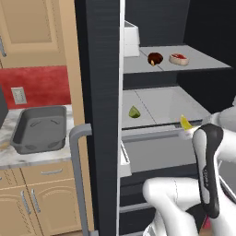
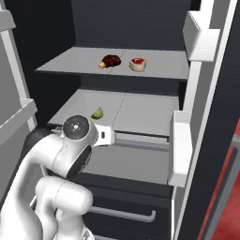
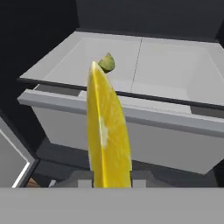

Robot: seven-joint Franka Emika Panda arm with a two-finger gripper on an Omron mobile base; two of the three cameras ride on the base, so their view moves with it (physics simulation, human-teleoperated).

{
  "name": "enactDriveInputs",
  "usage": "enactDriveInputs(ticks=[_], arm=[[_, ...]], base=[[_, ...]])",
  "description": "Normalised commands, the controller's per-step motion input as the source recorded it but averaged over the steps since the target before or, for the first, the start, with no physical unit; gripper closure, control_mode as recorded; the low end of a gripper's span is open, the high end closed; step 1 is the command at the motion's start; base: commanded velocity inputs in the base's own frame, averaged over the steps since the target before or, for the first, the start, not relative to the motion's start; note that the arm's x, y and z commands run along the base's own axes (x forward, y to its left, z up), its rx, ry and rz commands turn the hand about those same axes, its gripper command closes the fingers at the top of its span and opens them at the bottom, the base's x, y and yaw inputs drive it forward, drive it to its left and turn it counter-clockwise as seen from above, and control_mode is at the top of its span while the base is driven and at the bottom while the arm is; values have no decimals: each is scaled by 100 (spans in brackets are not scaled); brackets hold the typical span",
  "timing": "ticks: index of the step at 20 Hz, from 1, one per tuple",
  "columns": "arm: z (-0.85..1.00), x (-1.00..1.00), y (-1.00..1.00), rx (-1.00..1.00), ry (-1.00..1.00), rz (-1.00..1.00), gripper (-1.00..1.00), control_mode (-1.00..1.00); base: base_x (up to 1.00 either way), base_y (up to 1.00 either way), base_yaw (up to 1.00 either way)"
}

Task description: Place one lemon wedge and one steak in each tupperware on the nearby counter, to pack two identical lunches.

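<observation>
My gripper [image 3: 109, 181] is pinched tight on a yellow lemon wedge [image 3: 107, 131], which stands up between my fingertips, cut face toward the camera. I'm holding it just outside the open fridge [image 2: 140, 28], in front of the lip of the lower shelf [image 2: 140, 112]; in the left base view the wedge [image 1: 185, 122] peeks out just past my wrist.

Taking that lower shelf as the mark: a second, greener wedge [image 3: 106, 63] sits on it, toward its left half and well back from the front edge. On the upper shelf [image 2: 154, 61] above it lie a dark brown steak [image 2: 111, 60] and, just beside it, a pink raw steak [image 2: 138, 63], both near the middle.

Beyond the open fridge door [image 1: 99, 92], away from the shelf, a dark grey tupperware tray [image 1: 39, 126] waits on the marbled surface [image 1: 14, 159], and it looks empty. I can't spot the second tray from here.

So by my reckoning this is early going: one wedge in hand, nothing packed, and one wedge and two steaks left to fetch.

Room to move: the shelf lip and the drawer front below it are close ahead of my gripper, and the door edge stands between me and the tray, so I'd back straight out before swinging round toward the surface.
</observation>
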Motion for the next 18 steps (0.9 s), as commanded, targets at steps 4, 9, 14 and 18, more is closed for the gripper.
enactDriveInputs(ticks=[4, 9, 14, 18], arm=[[14, -100, 17, -5, 9, 8, 100, -100], [0, -40, 10, -4, 4, 4, 100, 100], [0, 0, 0, 0, 0, 0, 100, 100], [0, 0, 0, 0, 0, 0, 100, 100]], base=[[0, 0, 0], [-60, 16, 6], [-100, 30, 7], [-65, 72, 2]])
